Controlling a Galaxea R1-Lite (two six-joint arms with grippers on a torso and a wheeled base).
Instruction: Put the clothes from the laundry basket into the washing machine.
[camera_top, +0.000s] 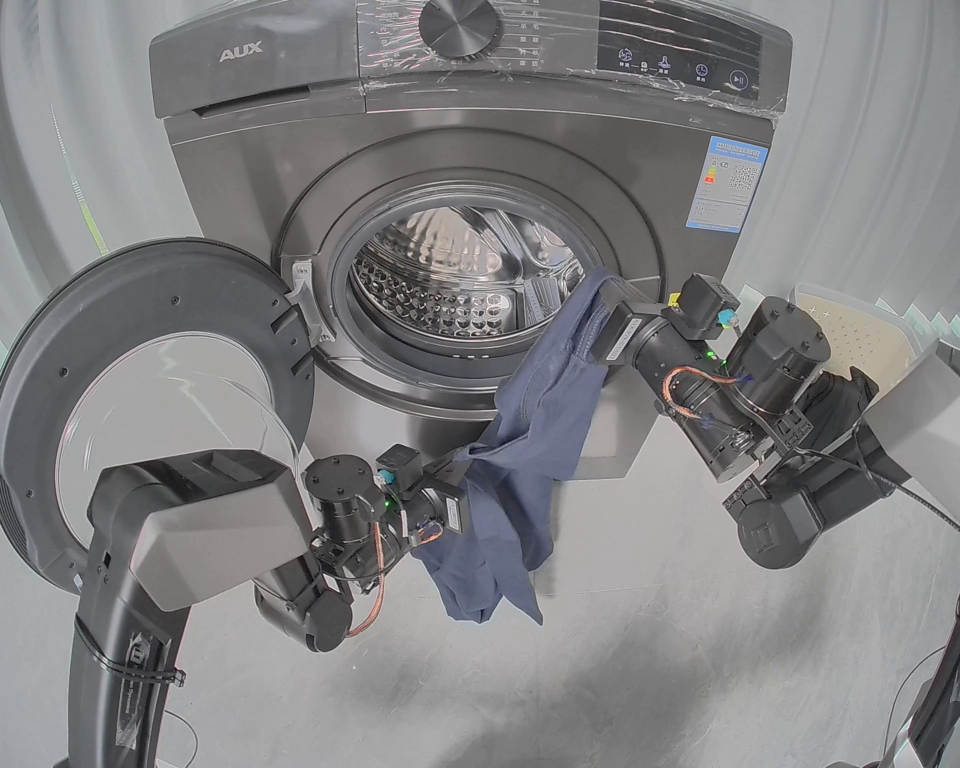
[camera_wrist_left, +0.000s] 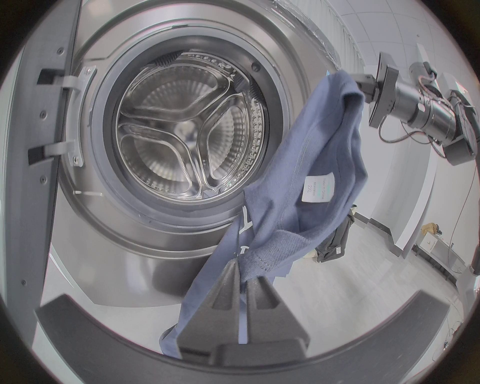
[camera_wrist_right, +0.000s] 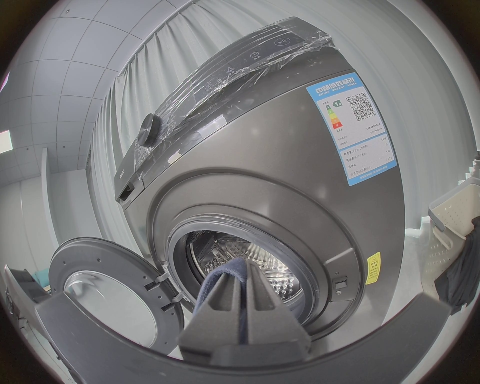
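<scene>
Hanging between both grippers, a slate-blue garment (camera_top: 535, 430) with a white inner tag (camera_wrist_left: 318, 188) droops at 4 o'clock of the washing machine (camera_top: 250, 170) opening. The left gripper (camera_top: 468, 476) and right gripper (camera_top: 603, 297) each pinch its cloth. A blue-and-white sticker (camera_top: 727, 185) sits at 2 o'clock. The laundry basket (camera_top: 860, 330), at 3 o'clock, holds dark clothing (camera_wrist_right: 460, 270).

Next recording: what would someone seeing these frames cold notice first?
The blue garment hangs in mid-air before the open drum of the washing machine. The right gripper pinches its upper end by the opening's right edge, and the left gripper pinches its edge about midway down. Next come the round door, swung wide on the robot's left, and the laundry basket with dark clothing on the right.
</scene>
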